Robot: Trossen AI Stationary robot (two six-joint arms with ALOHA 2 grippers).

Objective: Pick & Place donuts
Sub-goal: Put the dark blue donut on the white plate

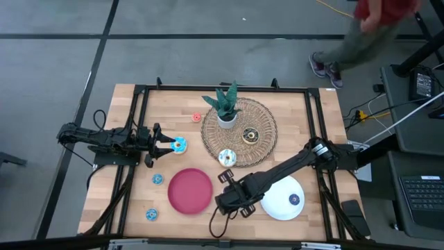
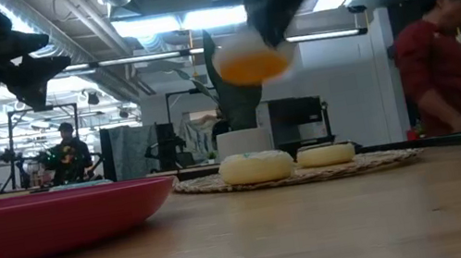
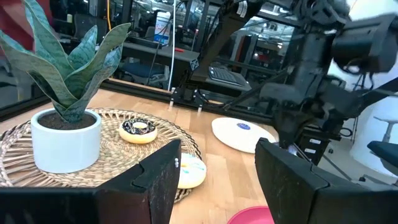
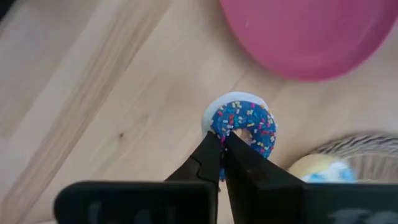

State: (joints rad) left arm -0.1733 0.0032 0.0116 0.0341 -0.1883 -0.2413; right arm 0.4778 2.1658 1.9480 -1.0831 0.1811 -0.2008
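Note:
My right gripper (image 1: 227, 178) hangs between the red plate and the woven mat, shut on a small blue sprinkled donut (image 4: 244, 124). The low view shows that donut (image 2: 249, 60) raised above the table. My left gripper (image 1: 168, 145) is open near the table's left side, and the light-blue iced donut (image 1: 180, 145) lies on the wood just beyond its fingertips. The chocolate donut (image 1: 250, 136) and the cream-white sprinkled donut (image 1: 227, 158) rest on the mat. Small donuts lie on the wood: red (image 1: 197, 117), blue (image 1: 158, 180), teal (image 1: 151, 214). Another sits on the white plate (image 1: 294, 199). My right gripper pinches the blue sprinkled donut between its two fingers at the side of the ring nearest them (image 4: 225, 127). The fingers come from above, pointing down. The fingertips hide whether one reaches into the hole. The donut is lifted clear of the table.
A potted plant (image 1: 226, 105) stands on the round woven mat (image 1: 267, 118). The red plate (image 1: 189, 191) and the white plate (image 1: 277, 205) lie near the table's near edge. A person (image 2: 436, 66) moves beyond the far right corner. Bare wood shows at the table's left and near sides.

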